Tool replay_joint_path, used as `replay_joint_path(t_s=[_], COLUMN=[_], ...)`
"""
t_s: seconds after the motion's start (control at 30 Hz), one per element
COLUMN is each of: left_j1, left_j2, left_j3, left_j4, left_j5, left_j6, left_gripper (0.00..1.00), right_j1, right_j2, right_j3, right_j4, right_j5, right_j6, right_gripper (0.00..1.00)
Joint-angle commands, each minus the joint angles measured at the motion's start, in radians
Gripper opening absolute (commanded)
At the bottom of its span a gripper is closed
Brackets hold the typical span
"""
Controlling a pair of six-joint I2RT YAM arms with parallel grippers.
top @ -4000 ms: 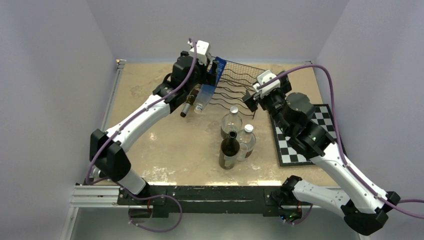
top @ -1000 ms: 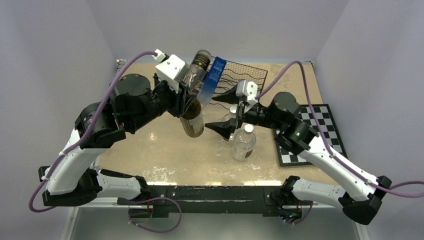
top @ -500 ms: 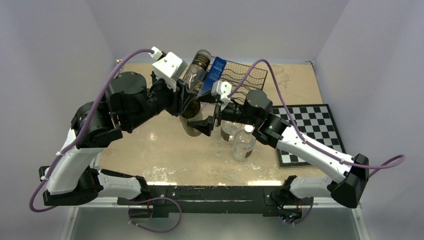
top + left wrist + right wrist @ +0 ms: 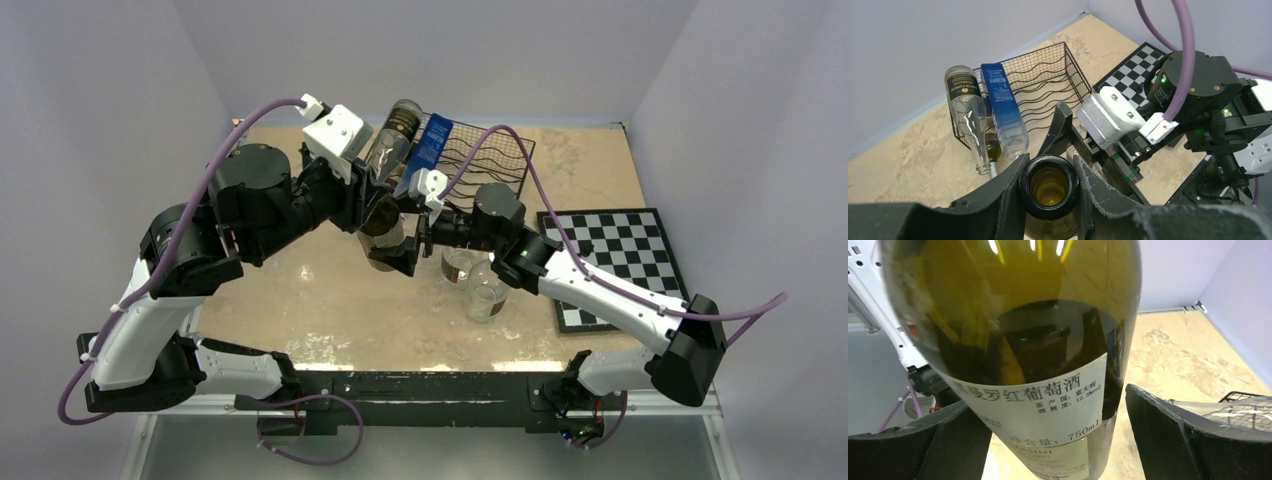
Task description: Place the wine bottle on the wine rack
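Observation:
A dark green wine bottle (image 4: pixel 386 240) with a white label (image 4: pixel 1038 405) hangs above the table. My left gripper (image 4: pixel 372 203) is shut on its neck, the pads pressed on either side just below the open mouth (image 4: pixel 1049 162). My right gripper (image 4: pixel 400 243) stands open with its two fingers on either side of the bottle's body; the right finger (image 4: pixel 1188 440) is clearly apart from the glass. The black wire wine rack (image 4: pixel 492 155) sits at the back. A clear bottle (image 4: pixel 396 133) and a blue bottle (image 4: pixel 427 150) lie on its left end.
Two clear bottles (image 4: pixel 459 262) (image 4: pixel 487 297) stand under the right arm near the table's middle. A black-and-white chessboard (image 4: pixel 622 248) lies at the right. The neck of a dark bottle (image 4: pixel 993 152) pokes out under the rack's left end.
The right arm has swung left from beside the clear bottles, and its open jaws now straddle the held wine bottle. The left arm has risen and lifted the bottle off the table.

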Motion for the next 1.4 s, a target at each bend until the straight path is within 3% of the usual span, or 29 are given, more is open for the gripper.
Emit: replay_joint_path(t_s=[0.0,0.23,0.3,0.5,0.53,0.6,0.63,0.8,1.0,1.1,1.23,1.37], left_j1=[0.003,0.003,0.003,0.003,0.003,0.003,0.003,0.003,0.003,0.003,0.003,0.003], left_j2=[-0.044,-0.052,-0.054,-0.064,-0.069,-0.081,-0.091,-0.157,-0.188,-0.178,-0.18,-0.188], left_j3=[0.071,0.08,0.08,0.063,0.058,0.04,0.022,-0.081,-0.097,-0.086,-0.109,-0.116], left_j4=[0.145,0.15,0.15,0.158,0.163,0.177,0.187,0.269,0.318,0.31,0.303,0.301], left_j5=[-0.01,-0.016,-0.015,-0.019,-0.02,-0.021,-0.02,0.016,0.119,0.118,0.052,-0.012], left_j6=[0.015,0.024,0.024,0.031,0.032,0.037,0.041,0.066,0.044,0.049,0.049,0.046], left_gripper=[0.0,0.0,0.0,0.0,0.0,0.0,0.0,0.03,0.52,0.61,0.82,0.9], right_j1=[0.009,0.038,0.039,0.041,0.041,0.041,0.041,0.041,0.042,0.042,0.043,0.041], right_j2=[0.026,0.065,0.072,0.056,0.048,0.035,0.023,-0.027,-0.078,-0.101,-0.114,-0.105], right_j3=[0.004,-0.015,-0.006,0.005,0.005,0.004,0.003,0.005,0.104,0.12,0.118,0.106], right_j4=[0.068,0.134,0.136,0.142,0.141,0.14,0.142,0.157,0.055,0.07,0.139,0.197], right_j5=[-0.009,0.031,0.041,0.129,0.146,0.186,0.223,0.389,0.526,0.569,0.642,0.692], right_j6=[-0.009,-0.054,-0.063,-0.078,-0.086,-0.109,-0.119,-0.239,-0.529,-0.622,-0.742,-0.906], right_gripper=[0.98,0.98,0.93,0.47,0.37,0.07,0.0,0.0,0.0,0.0,0.0,0.0])
